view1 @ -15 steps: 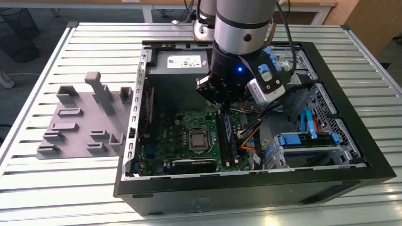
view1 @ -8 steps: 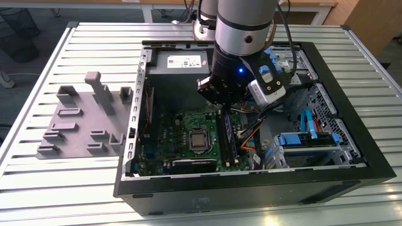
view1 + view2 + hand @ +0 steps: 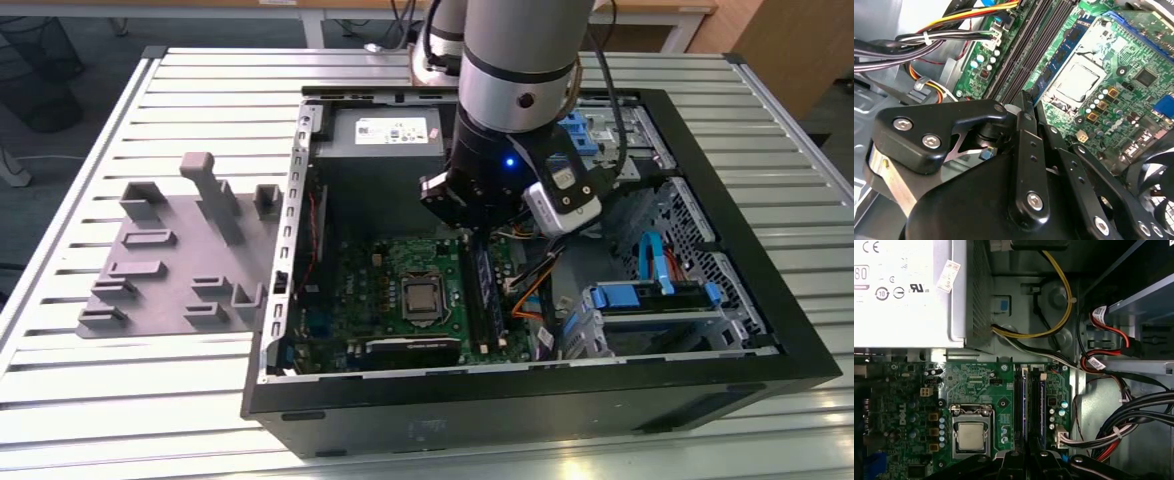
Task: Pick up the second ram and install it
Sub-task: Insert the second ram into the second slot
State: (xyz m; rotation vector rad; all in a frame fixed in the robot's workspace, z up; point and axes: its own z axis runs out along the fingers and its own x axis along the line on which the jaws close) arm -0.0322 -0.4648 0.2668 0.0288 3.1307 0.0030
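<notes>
— The second ram [image 3: 1042,405] is seen as a blue strip with dark chips, on edge at the gripper's fingertips, above the board just beside the processor socket [image 3: 970,435]. Can it be said to be gripped?

— Most likely, yes. The gripper [image 3: 1026,457] is lowered over the end of the slots near the socket, and in the second wrist view its black linkage [image 3: 1024,100] is drawn to a point above the board. The gripper is nearly closed, most likely in contact with the strip.

— And further out?

— The green motherboard [image 3: 387,290] is laid flat in the open black case [image 3: 534,400]. The grey power supply [image 3: 904,290] is mounted beyond the socket, with yellow and black cables [image 3: 1064,300] looped beside it. A grey holder block [image 3: 174,250] is set well apart from the socket — outside the case, on the slatted table [image 3: 160,400], at the exterior view's left.
</notes>
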